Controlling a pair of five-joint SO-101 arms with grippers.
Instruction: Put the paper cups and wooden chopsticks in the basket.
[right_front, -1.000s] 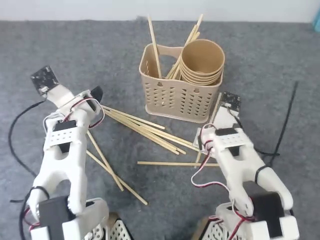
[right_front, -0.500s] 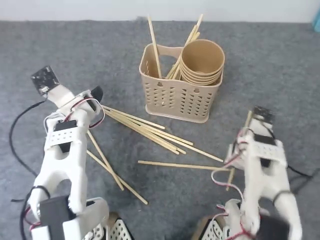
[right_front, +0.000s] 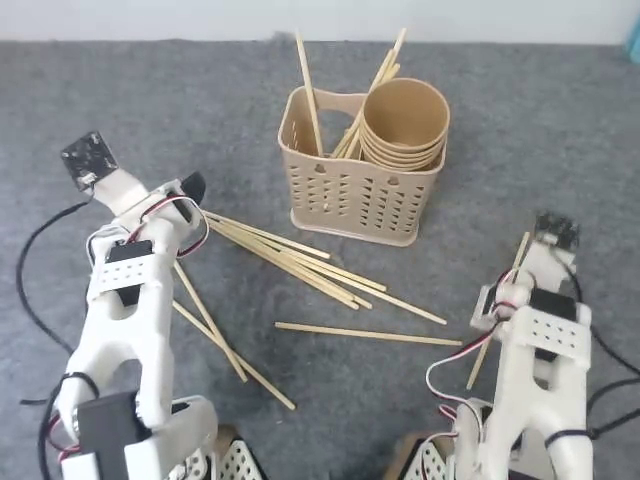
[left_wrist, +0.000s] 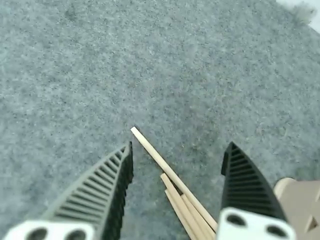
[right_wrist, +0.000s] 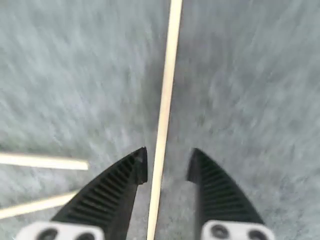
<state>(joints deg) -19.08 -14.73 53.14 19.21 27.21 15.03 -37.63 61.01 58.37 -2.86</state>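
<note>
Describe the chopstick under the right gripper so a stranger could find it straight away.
Start at the beige basket at the back of the grey carpet, then come forward on its cup side to the right gripper. One chopstick lies beneath it. Unlike the fanned pile in the middle, it lies alone, runs front to back and touches no other stick.

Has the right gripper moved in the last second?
Yes. The right gripper swung rightward, away from the basket, and now straddles a lone chopstick.

chopstick (right_wrist: 167, 75): ends cut off | basket (left_wrist: 300, 197): mostly cut off | paper cups (right_front: 405, 110): bodies hidden in basket
</note>
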